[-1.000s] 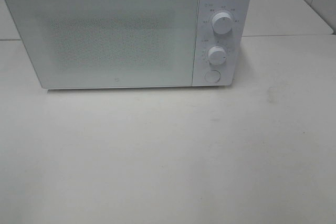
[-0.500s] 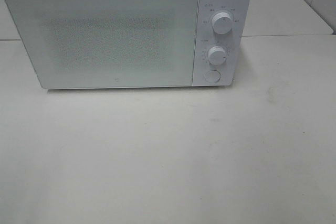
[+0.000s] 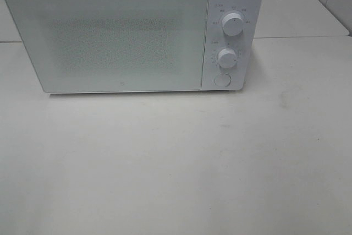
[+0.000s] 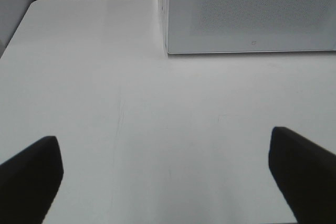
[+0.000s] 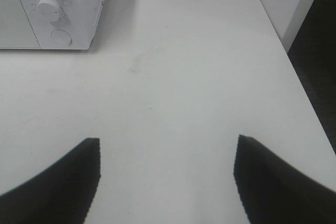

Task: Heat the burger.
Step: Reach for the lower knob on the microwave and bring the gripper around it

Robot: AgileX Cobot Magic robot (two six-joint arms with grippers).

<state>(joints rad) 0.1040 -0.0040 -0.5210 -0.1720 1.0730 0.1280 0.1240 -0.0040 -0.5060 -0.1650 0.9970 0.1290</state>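
Stillness over the last second: the boxy white microwave (image 3: 121, 37) at upper left stays shut on the pale table (image 3: 176, 169), my left pincer (image 4: 164, 148) hangs wide open and right pincer (image 5: 167, 142) partly open, both empty, and the burger shows nowhere, so I judge it may already sit inside.

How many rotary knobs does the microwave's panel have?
2: the upper knob and the lower knob directly below it, above a round button. None seem hidden.
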